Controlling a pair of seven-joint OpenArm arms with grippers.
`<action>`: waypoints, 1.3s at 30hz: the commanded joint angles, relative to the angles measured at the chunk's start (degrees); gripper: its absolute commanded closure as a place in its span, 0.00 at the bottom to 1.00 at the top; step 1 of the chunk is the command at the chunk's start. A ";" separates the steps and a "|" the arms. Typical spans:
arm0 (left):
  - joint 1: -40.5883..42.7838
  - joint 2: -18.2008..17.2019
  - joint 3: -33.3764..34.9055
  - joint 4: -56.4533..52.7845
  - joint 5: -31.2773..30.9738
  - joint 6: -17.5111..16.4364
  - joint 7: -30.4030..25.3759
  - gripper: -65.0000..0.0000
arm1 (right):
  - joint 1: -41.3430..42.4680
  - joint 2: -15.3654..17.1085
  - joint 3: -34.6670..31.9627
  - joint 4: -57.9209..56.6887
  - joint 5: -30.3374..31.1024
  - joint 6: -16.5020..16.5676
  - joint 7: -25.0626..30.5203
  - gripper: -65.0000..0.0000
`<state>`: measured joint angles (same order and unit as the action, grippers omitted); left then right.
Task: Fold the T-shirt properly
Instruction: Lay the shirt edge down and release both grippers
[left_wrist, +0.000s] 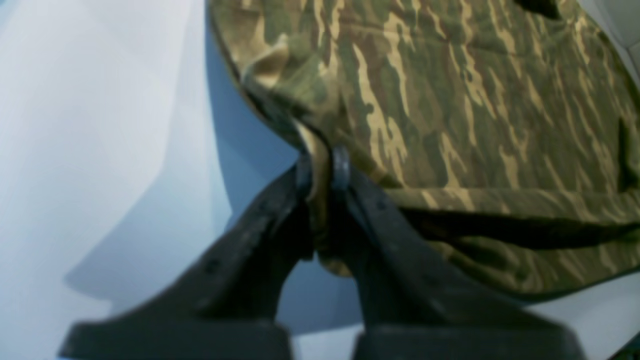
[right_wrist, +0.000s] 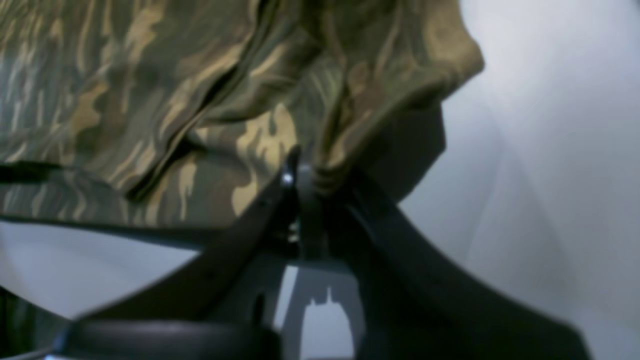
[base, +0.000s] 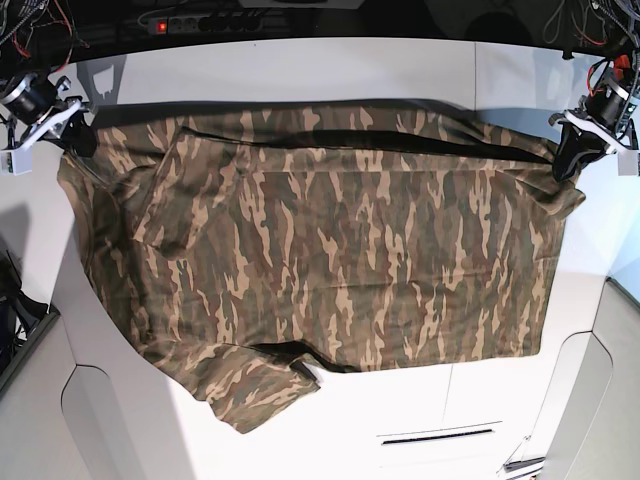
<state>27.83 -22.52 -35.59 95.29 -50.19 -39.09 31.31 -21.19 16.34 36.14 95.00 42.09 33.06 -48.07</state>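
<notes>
We see the T-shirt (base: 330, 270) spread across the white table (base: 420, 70), its far edge raised and drawn taut between our two arms while the rest lies flat, with one sleeve (base: 255, 385) trailing off toward the near side. Our left gripper (left_wrist: 322, 167) has its fingers pinched tight on a bunched corner of the camouflage cloth, and our right gripper (right_wrist: 307, 175) is likewise clamped on a gathered fold at the opposite corner. In the base view both corners sit lifted well off the table at the far left and far right. We judge this to be the spreading still in hand: the far edge is held to draw the body of the shirt flat. The next move calls for both arms travelling together toward the far side, keeping the edge tight and level, then lowering it squarely before letting go
</notes>
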 joint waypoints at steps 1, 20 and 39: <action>0.55 -0.83 -0.55 1.36 -1.55 -0.91 -1.46 1.00 | -0.66 1.46 0.94 1.33 1.03 0.22 1.05 1.00; 5.68 3.85 -3.43 1.90 -3.21 -0.91 -0.35 1.00 | -6.80 2.93 1.95 1.66 3.37 0.20 -1.22 1.00; 5.66 3.76 -12.04 1.90 -9.35 -0.91 1.99 0.50 | -4.20 3.10 9.09 1.64 3.02 -0.07 2.21 0.56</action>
<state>33.12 -17.82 -47.27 96.23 -58.35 -39.22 34.48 -25.65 18.33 44.77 95.68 44.07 32.86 -47.24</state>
